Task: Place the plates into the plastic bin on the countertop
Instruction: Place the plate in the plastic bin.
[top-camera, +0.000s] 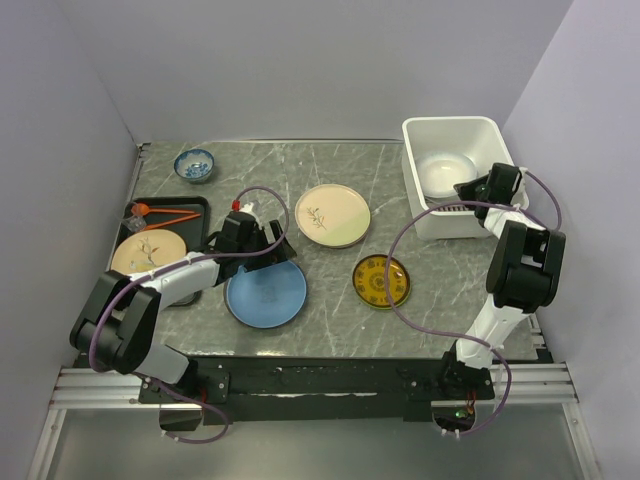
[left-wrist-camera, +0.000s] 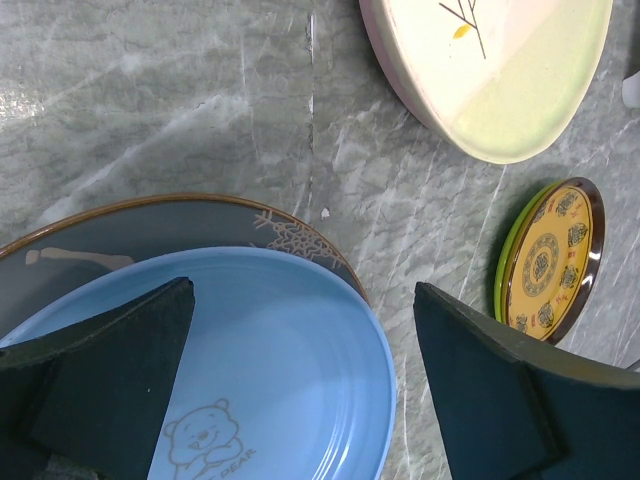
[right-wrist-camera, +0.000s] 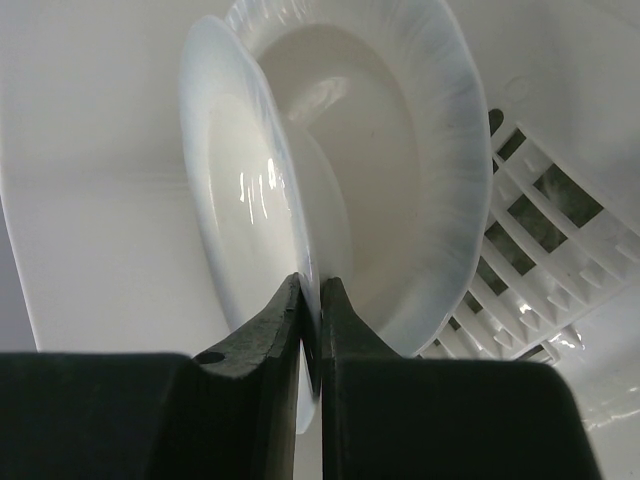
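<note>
Pinching the rim of a white plate (right-wrist-camera: 400, 150), your right claw (right-wrist-camera: 312, 300) holds it inside the bin (top-camera: 450, 121) at the upper right of the overhead frame, fingers pressed together on the thin edge. The plate lies straight ahead of the claw, with the bin's slotted wall on the right of the wrist view. Whether the plate rests on the bin's floor cannot be told.

The coming move looks like a release. The plate is already within the walls, so you would likely need only to part the fingers and draw back the way the claw points.

At centre left of the overhead frame, your left claw (left-wrist-camera: 303, 290) hangs spread wide above the blue plate (left-wrist-camera: 300, 400). That plate lies directly beneath it, stacked on a grey plate (left-wrist-camera: 150, 225) with a brown rim. A cream plate (top-camera: 332, 215) and a yellow plate (top-camera: 381, 281) lie on the table (top-camera: 440, 290) between that claw and the bin.

The left arm is the nearer one to the blue plate. The right arm is nearer the bin, which sits well apart from the blue plate across the table.
</note>
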